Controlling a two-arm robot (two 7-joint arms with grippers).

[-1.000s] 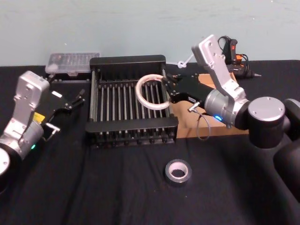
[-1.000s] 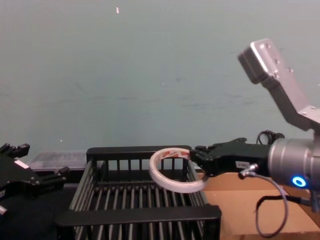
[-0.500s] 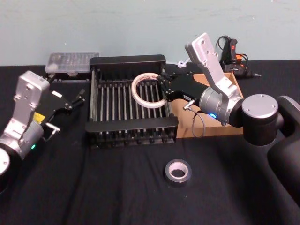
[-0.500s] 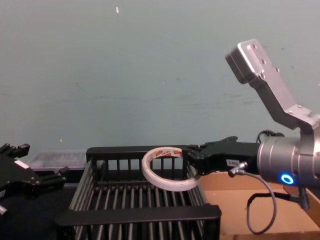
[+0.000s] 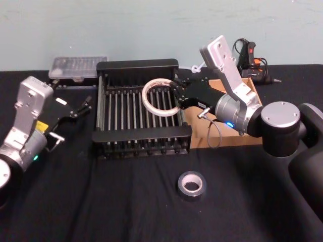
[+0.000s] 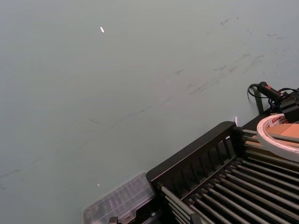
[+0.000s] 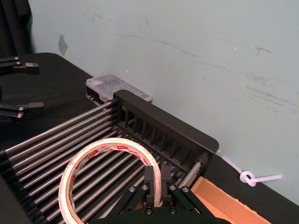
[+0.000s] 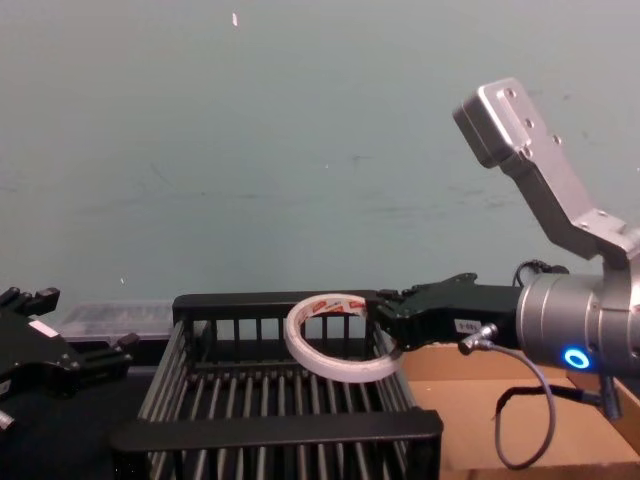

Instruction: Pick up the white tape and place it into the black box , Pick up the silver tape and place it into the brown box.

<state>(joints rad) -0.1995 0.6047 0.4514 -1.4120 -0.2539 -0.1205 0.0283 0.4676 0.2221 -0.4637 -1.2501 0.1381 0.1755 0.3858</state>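
While the white tape [image 5: 160, 97] hung tilted over the right side of the black box [image 5: 137, 66], above its bars, the right claw [image 5: 177, 94] was clamped on the ring's rim. The silver tape [image 5: 192, 185] lay on the desk [image 5: 101, 201] in front of the box, with the brown box [image 5: 247, 138] just right of it. The left claw [image 5: 81, 107] hovered with fingers spread, holding nothing, left of the black box.

We see even, soft indoor light, a pale wall [image 8: 250, 150] evenly lit, a black counter [image 5: 126, 201] swallowing shadows, faint sheen on the silver tape [image 5: 192, 185], mild softness throughout, a blurred clear case [image 6: 119, 205] in our left wrist view
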